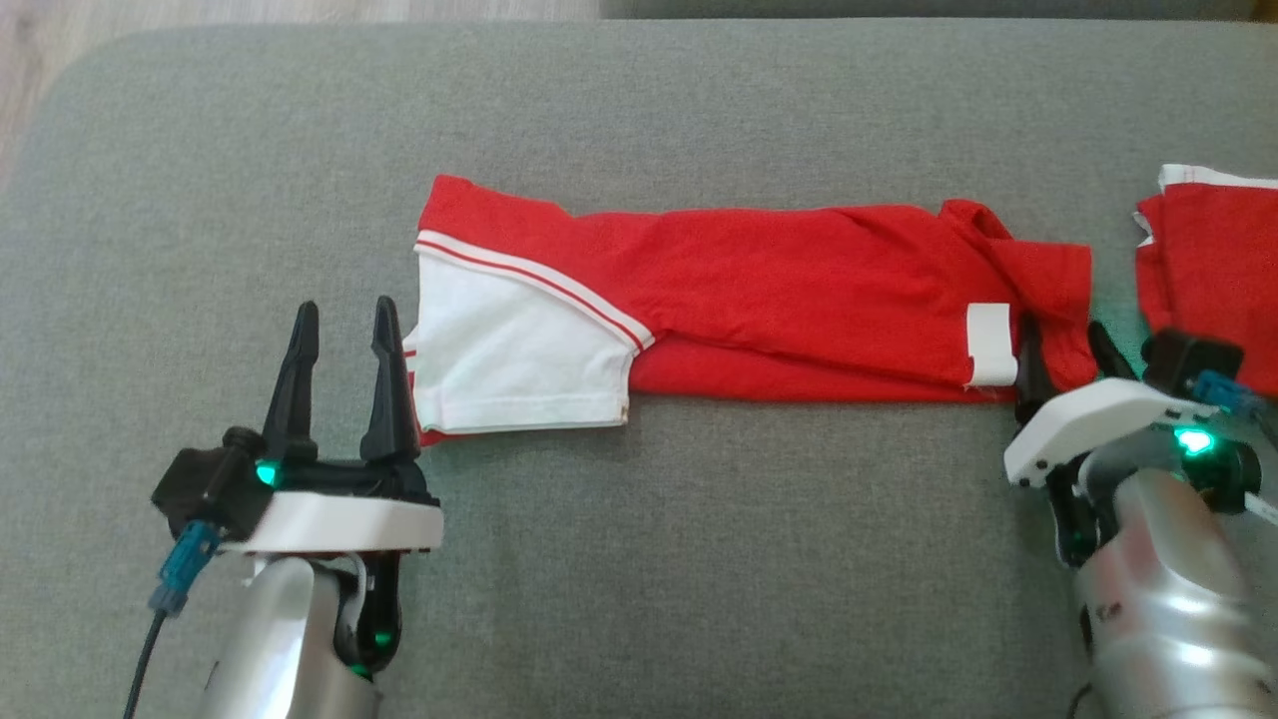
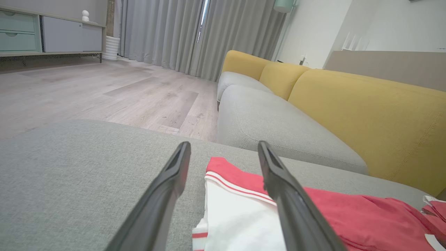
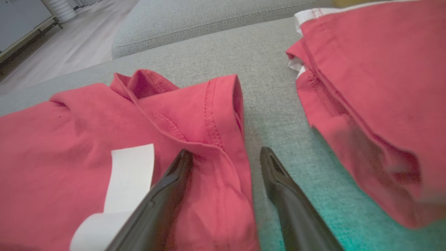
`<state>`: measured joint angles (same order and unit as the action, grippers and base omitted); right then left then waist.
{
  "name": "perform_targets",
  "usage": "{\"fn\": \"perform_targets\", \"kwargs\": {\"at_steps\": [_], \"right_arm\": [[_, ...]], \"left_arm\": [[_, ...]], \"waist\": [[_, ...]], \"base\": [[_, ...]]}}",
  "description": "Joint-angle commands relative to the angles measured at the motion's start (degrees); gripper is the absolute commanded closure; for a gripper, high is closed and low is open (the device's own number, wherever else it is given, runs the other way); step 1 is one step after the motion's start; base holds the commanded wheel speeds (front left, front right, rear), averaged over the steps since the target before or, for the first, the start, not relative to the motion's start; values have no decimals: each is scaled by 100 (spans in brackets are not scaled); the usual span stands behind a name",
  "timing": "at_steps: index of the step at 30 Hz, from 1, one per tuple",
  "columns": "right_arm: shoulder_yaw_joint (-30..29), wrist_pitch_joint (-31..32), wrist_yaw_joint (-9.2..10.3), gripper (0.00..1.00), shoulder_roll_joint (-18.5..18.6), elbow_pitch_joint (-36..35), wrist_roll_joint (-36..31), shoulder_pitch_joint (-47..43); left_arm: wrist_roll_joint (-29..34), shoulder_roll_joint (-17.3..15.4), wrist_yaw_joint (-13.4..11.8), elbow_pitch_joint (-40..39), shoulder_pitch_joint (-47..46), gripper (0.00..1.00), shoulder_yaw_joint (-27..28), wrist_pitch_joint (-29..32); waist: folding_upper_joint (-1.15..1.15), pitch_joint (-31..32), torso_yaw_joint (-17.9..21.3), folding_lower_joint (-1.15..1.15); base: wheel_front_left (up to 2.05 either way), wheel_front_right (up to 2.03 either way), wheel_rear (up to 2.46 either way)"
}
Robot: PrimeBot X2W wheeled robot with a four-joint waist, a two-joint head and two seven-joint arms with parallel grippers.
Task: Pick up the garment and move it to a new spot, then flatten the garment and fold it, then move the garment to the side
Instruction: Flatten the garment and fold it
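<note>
The garment [image 1: 779, 290] lies folded into a long red band on the grey cushion [image 1: 699, 559], its long axis running straight across in front of the robot. Its white sleeve [image 1: 509, 350] points to the robot's left, and the end with the white label [image 1: 990, 345] points right. The left gripper [image 1: 344, 315] sits at the sleeve end with its fingers spread apart, the inner finger reaching over the sleeve's edge. The right gripper [image 1: 1063, 335] is at the opposite end, also spread, with one finger over the red corner and the other over bare cushion. Neither grips the cloth. A second red garment [image 1: 1213, 260] lies just beyond, apart from the first.
</note>
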<state>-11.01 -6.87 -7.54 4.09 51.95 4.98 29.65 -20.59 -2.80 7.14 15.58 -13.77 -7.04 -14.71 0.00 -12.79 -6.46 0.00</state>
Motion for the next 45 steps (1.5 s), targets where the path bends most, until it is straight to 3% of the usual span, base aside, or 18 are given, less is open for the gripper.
{"fn": "perform_targets", "kwargs": {"at_steps": [1, 8, 9, 10, 15, 25, 30, 39, 45], "right_arm": [[88, -62, 5, 0, -85, -56, -54, 202], [290, -236, 5, 0, -118, 540, -40, 461], [405, -260, 5, 54, -119, 621, 43, 493], [524, -315, 5, 100, -119, 674, 131, 521], [608, -593, 5, 100, -115, 763, 257, 623], [-111, -784, 5, 100, 422, 607, 170, 544], [-115, -795, 5, 100, 312, 473, 180, 516], [368, -600, 5, 100, -19, -1, 432, 653], [1118, -215, 5, 100, -115, -432, 805, 683]], "left_arm": [[73, -22, 22, -170, -199, 0, 221, -29], [62, -13, 31, -179, -243, 0, 227, -29], [62, -12, 32, -174, -246, 0, 229, -29], [65, -11, 32, -167, -248, 0, 228, -29], [91, -10, 34, -142, -232, 0, 213, -29], [60, -9, 34, -171, -52, 0, 170, -29], [25, -9, 35, -166, 70, 0, 132, -29], [-10, -9, 35, -198, 220, 0, 114, -29], [-62, -8, 35, -229, 287, 0, 109, -29]], "waist": [[0, -21, -18, 0], [0, -86, -16, 0], [0, -86, -8, 0], [0, -84, 5, 0], [0, -3, 105, 0], [0, 337, 241, 0], [0, 540, 267, 0], [0, 887, 127, 0], [0, 991, -110, 0]], "base": [[0, 0, 0], [0, 0, 0], [0, 0, 0], [0, 0, 0], [0, 0, 0], [0, 0, 0], [0, 0, 0], [0, 0, 0], [0, 0, 0]]}}
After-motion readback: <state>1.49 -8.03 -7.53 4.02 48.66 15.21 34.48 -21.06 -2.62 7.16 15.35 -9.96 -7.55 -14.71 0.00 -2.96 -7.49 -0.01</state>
